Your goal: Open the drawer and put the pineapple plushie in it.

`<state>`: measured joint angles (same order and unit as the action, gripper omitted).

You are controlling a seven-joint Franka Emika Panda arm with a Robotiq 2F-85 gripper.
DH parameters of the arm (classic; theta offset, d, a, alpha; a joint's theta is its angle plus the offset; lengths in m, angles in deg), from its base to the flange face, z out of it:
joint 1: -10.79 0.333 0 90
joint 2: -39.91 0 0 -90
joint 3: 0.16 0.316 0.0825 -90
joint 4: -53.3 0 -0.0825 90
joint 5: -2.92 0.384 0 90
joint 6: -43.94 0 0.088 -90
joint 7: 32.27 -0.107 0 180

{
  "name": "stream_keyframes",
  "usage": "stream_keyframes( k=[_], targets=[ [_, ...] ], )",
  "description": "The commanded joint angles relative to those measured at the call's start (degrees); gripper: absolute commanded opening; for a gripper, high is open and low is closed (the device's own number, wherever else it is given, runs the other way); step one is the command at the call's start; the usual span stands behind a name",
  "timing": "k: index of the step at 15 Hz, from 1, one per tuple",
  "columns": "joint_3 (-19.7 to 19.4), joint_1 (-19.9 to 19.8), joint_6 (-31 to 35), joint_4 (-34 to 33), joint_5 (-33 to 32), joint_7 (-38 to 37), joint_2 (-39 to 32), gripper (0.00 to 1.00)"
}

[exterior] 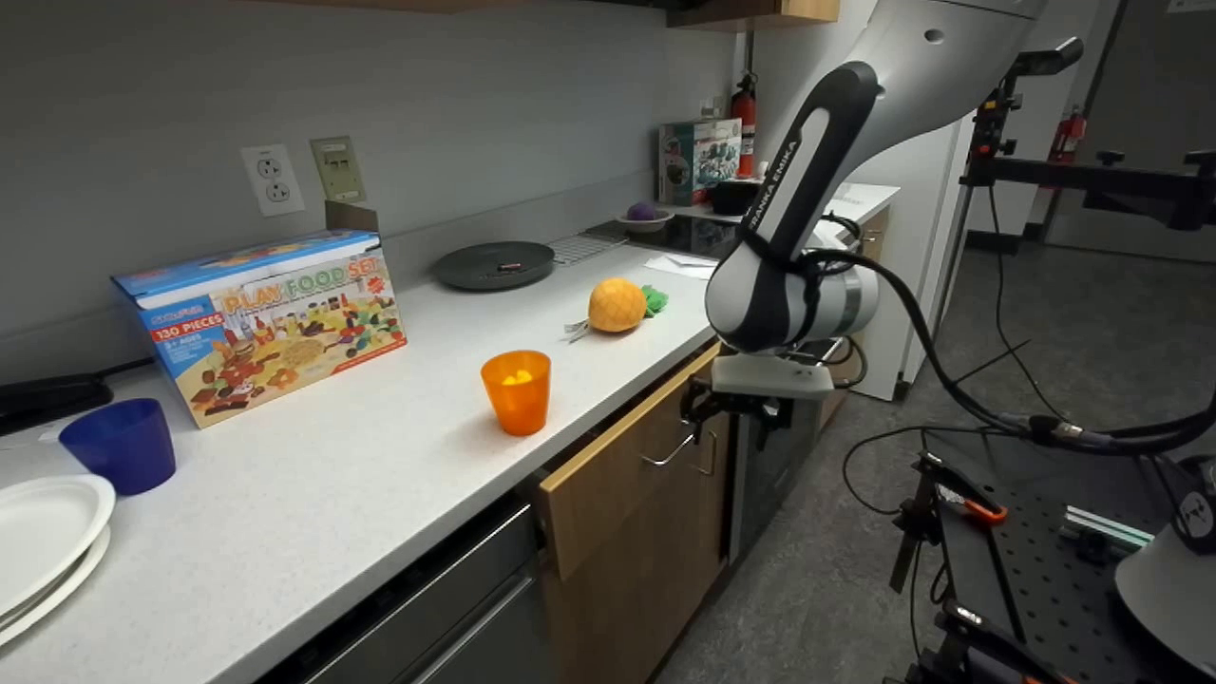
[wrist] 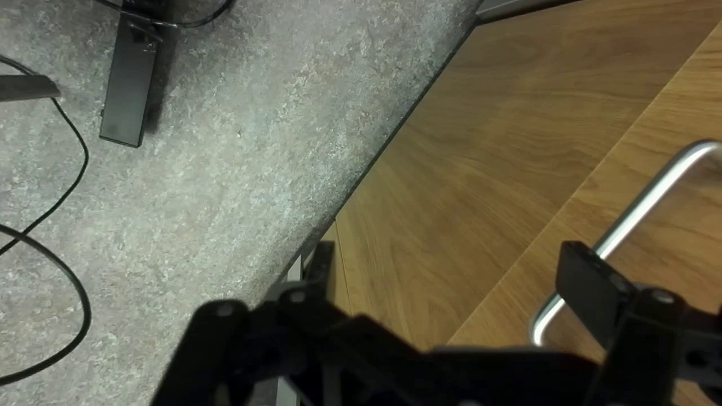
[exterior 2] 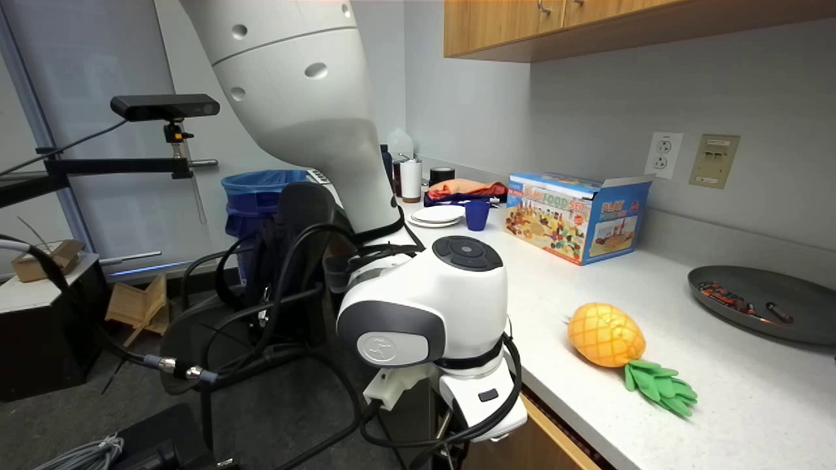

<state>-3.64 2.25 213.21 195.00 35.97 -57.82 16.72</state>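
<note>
Low in the wrist view, the gripper [wrist: 448, 265] has its jaws wide apart, holding nothing; one finger [wrist: 592, 293] covers part of the handle [wrist: 637, 211] of the drawer [wrist: 671, 248], contact unclear. Farther, lower right in an exterior view, the pineapple plushie [exterior 2: 615, 343] lies on the counter [exterior 2: 738, 352]. Probably it is light and soft; hold the round body [exterior 2: 604, 334], not the leaves [exterior 2: 659, 386].

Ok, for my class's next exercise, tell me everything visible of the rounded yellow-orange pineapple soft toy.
The rounded yellow-orange pineapple plushie has a plump body patterned with criss-cross lines and pointed green leaves at one end; it looks soft, like fabric. It lies on its side on the flat white countertop, between the front edge and a round dark-grey pan. A small pale piece, too unclear to name, shows beside its leafless end. Nothing grips it; only the countertop clearly touches it.
</note>
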Motion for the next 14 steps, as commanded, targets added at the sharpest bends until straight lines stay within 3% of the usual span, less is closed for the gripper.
stream_keyframes(
  k=[1, 8, 14],
  targets=[
    [1.2, 0.0, 3.7, 2.2, 2.2, -0.3, 2.0, 1.00],
    [2.9, -0.9, 9.3, 3.4, 3.2, 0.0, 2.4, 1.00],
    [11.5, -9.5, 10.2, 0.4, 7.0, 2.8, -0.1, 1.00]
  ],
)
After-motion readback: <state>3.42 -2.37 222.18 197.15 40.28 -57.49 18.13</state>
